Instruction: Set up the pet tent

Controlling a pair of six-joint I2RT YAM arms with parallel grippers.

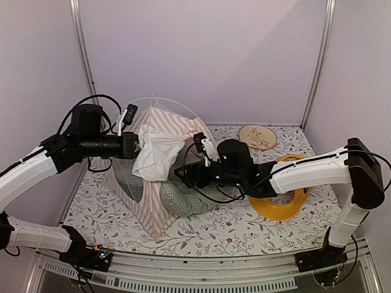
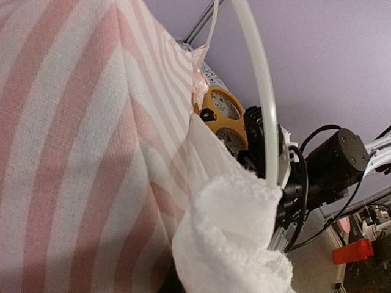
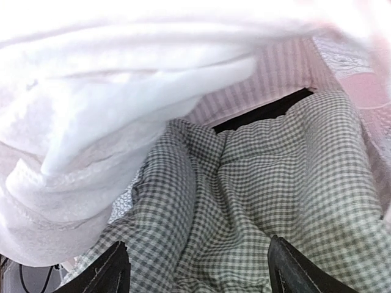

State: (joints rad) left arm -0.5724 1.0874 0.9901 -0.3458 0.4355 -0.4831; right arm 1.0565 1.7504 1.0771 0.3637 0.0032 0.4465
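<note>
Top view first: the left fingers (image 1: 134,147) hold the door flap out in front of the pet tent (image 1: 168,125), their tips lost behind the bunched white cloth. They are clamped shut, with the cloth caught between them. The left wrist view shows stripes, flap and a white pole (image 2: 259,104) arcing across, with the fingers out of shot.

Over to the right wrist. The right fingers (image 3: 115,271) are spread wide, with only the two dark tips showing at the bottom edge. They hang over the green-and-white checked cushion (image 3: 256,195), with the flap filling the top of the picture. The tent's inside is just a dark slit behind the cushion.

The tent sits on the left half of the table (image 1: 232,232), toward the back. Its peak is up, its long axis runs base to peak, its doorway faces right toward the right arm, and one corner points at the near edge.

The count: one tent, one mesh window (image 1: 130,177) showing, and one cushion lying in the doorway. There's also one yellow ring (image 1: 278,210), partly covered by the right arm, and one round wooden disc (image 1: 257,137) at the back right.
</note>
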